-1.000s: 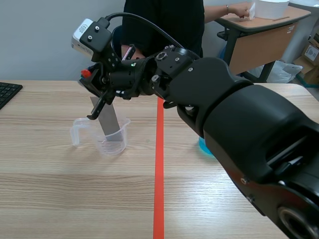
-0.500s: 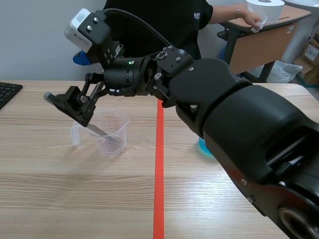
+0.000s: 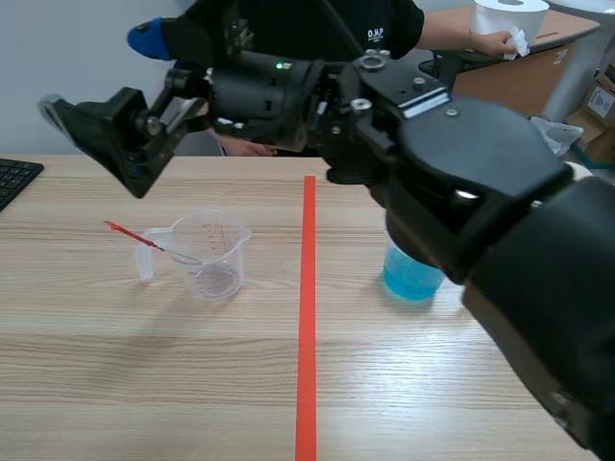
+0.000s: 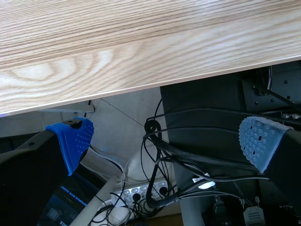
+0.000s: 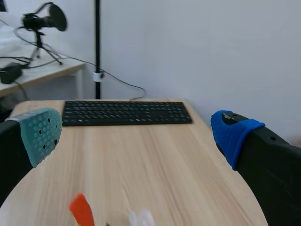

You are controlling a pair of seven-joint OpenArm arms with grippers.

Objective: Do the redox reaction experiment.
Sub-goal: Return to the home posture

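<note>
Scene view: right gripper held open above the beaker

The right gripper [image 3: 101, 77] is held raised over the table [image 3: 144, 384], above the clear measuring beaker [image 3: 216, 254] and off to its keyboard side, with nothing touched. Its jaws are spread wide and nothing is gripped between them. A thin strip [image 3: 135, 235] with a red end is seen resting in the beaker, leaned over the handle so that the red end pokes out past the rim. A beaker of blue liquid [image 3: 413, 277] is set to the right of the red tape line [image 3: 307, 336], partly covered by the right arm. A black keyboard [image 3: 14, 178] is seen at the table's far left edge. Behind the table, a person's hand [image 3: 495, 43] is laid on a paper roll [image 3: 509, 14].

In the right wrist view, the grey-green pad [image 5: 40, 134] and the blue pad [image 5: 233, 134] are shown far apart, with the strip's red end below them and the keyboard ahead.

In the left wrist view, the left gripper [image 4: 167, 141] is shown below the table's edge, jaws parted and nothing held; cables [image 4: 160, 155] and a power strip [image 4: 141, 193] are seen beneath it.
</note>
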